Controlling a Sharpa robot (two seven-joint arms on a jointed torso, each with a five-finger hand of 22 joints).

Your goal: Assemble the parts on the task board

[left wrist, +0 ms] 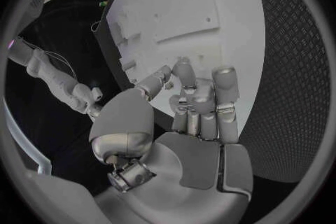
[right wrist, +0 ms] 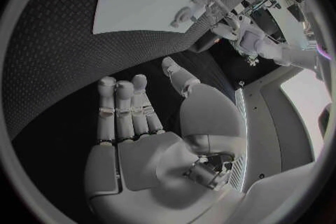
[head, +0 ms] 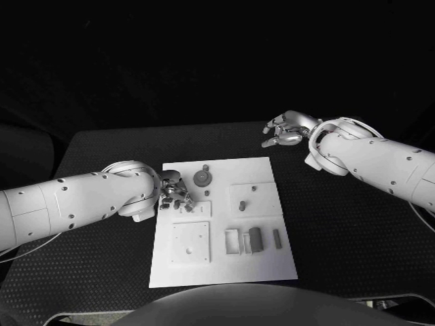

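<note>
The white task board (head: 262, 261) lies in the middle of the black table. On it I see a round grey part with a tab (head: 204, 178), a small peg (head: 241, 204), a square plate (head: 191, 241) and several upright blocks (head: 254, 238). My left hand (head: 173, 193) is over the board's left edge with its fingers (left wrist: 199, 103) curled in; a small pale bit shows between thumb and finger, but I cannot tell whether it is held. My right hand (head: 286, 130) hovers over the bare table beyond the board's back right corner. Its fingers (right wrist: 126, 106) are stretched out and hold nothing.
Black textured tabletop (head: 355, 231) surrounds the board on all sides, with wide room to the right. The board (right wrist: 154, 0) and my left hand (right wrist: 241, 33) also appear in the right wrist view. The table's back edge (head: 179, 130) runs behind the board.
</note>
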